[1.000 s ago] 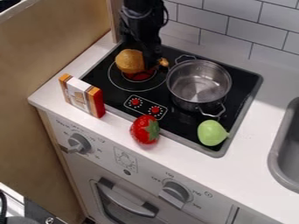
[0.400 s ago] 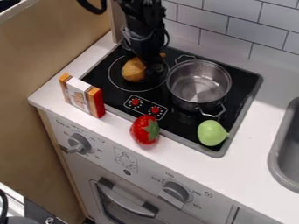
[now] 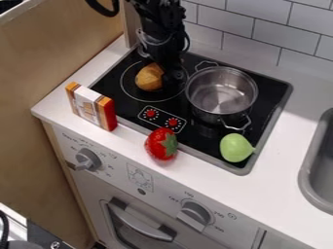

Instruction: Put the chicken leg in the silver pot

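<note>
The black gripper (image 3: pixel 170 73) hangs low over the stove's left burner, at the right side of the chicken leg (image 3: pixel 149 78). Brown and rounded, the chicken leg is at the burner, its thin end hidden behind the gripper. How the gripper stands around that end cannot be made out. To the right, the silver pot (image 3: pixel 222 92) rests on the stove, with nothing visible inside it and a handle at its front and back.
A red, white and orange box (image 3: pixel 92 107) stands at the counter's left. A strawberry (image 3: pixel 161 144) lies at the stove's front edge, and a green pear-shaped toy (image 3: pixel 236 148) at its front right corner. The sink (image 3: pixel 315 160) is at far right; a tiled wall (image 3: pixel 260 29) rises behind.
Compared with the oldest frame, the chicken leg is slightly lower and turned, and the red burner glow beneath it is gone. The gripper has also moved down, shifting very little since the middle frame.
</note>
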Motion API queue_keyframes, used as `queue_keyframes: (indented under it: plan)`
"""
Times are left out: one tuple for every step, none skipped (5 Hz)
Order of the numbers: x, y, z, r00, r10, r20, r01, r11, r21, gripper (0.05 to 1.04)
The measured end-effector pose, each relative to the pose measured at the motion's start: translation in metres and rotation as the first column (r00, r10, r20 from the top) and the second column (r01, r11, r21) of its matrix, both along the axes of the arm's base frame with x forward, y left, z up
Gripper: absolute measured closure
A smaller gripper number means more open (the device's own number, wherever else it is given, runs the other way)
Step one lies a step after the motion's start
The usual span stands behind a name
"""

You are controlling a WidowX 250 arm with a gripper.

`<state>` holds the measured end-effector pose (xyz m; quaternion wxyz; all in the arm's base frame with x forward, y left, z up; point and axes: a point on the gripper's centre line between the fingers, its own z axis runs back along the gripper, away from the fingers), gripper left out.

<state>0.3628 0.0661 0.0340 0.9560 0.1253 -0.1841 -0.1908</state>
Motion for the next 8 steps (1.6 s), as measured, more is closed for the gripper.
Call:
queue_keyframes:
  plan:
    - [-0.006, -0.001, 0.0, 0.997, 0.022, -0.067, -0.021, 1.0, 0.004, 0.271]
    - [-0.017, -0.003, 0.003, 0.991, 0.04, -0.129, -0.039, 0.999, 0.013, 0.271]
    - [-0.021, -0.009, 0.018, 0.99, 0.057, -0.132, -0.054, 0.998, 0.027, 0.271]
    - [-0.029, -0.018, 0.039, 0.982, 0.089, -0.169, -0.082, 0.995, 0.05, 0.271]
    - [-0.034, -0.028, 0.062, 0.974, 0.123, -0.19, -0.113, 0.992, 0.062, 0.271]
    - [-0.032, -0.046, 0.079, 0.962, 0.183, -0.204, -0.174, 0.983, 0.059, 0.271]
    - [-0.028, -0.066, 0.091, 0.96, 0.21, -0.185, -0.205, 0.978, 0.045, 0.271]
    - [-0.021, -0.08, 0.089, 0.965, 0.219, -0.143, -0.218, 0.976, 0.025, 0.271]
